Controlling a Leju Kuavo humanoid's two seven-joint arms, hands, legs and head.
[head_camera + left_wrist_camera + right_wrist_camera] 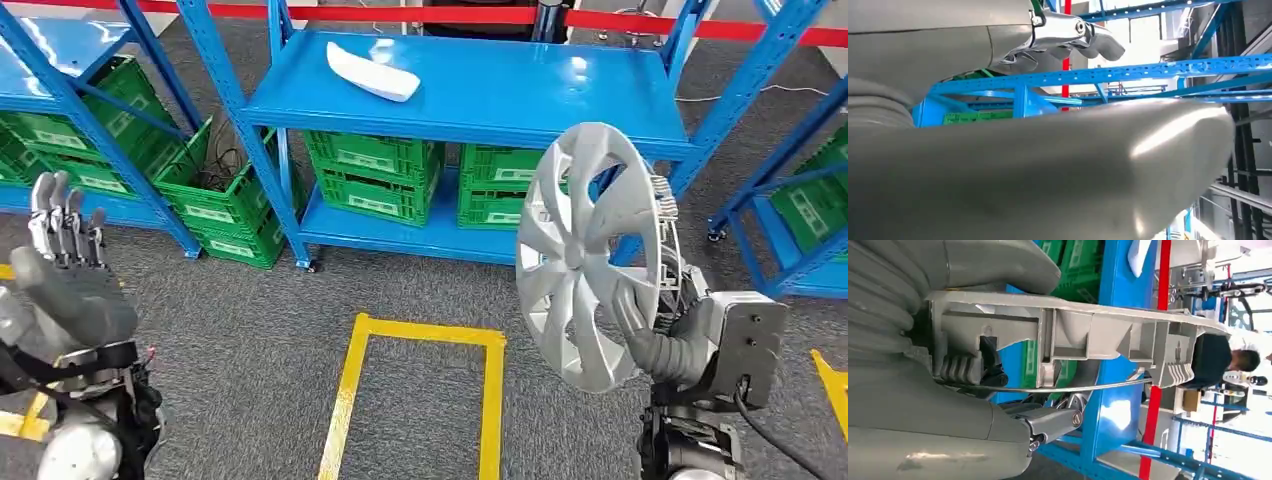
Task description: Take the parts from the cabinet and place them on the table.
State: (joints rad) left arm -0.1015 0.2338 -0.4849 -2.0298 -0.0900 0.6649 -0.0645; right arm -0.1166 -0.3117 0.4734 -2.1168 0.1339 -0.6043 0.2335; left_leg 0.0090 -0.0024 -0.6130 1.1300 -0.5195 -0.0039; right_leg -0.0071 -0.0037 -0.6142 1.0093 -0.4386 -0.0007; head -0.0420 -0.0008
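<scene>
A: What does the right hand hold?

B: A silver hubcap, standing on edge with its spoked face turned toward the left hand. The thick grey thumb lies across the front of the hubcap near its lower rim, and the fingers reach up behind it, so the hubcap is clasped between them. In the right wrist view the hubcap shows edge-on, its ribbed back and a thin wire ring visible, with the hand wrapped round its rim.

A: Where is the hubcap relative to the blue shelf unit?

B: In front of it and off its boards, raised before the right end of the upper shelf; it overlaps that shelf's front edge in the head view and touches nothing but the hand.

A: And the left hand?

B: Raised well to the left of the shelf unit, fingers straight, side by side and pointing up, holding nothing. The left wrist view shows its grey thumb close to the lens, with blue shelf beams behind.

A: What else lies on or near the shelf unit?

B: A white curved part rests on the upper shelf, left of centre. Green crates are stacked on the lower shelf, and more stand to the left of the unit. On the grey carpet in front of the unit is a yellow tape rectangle. A person shows beyond the shelf in the right wrist view.
</scene>
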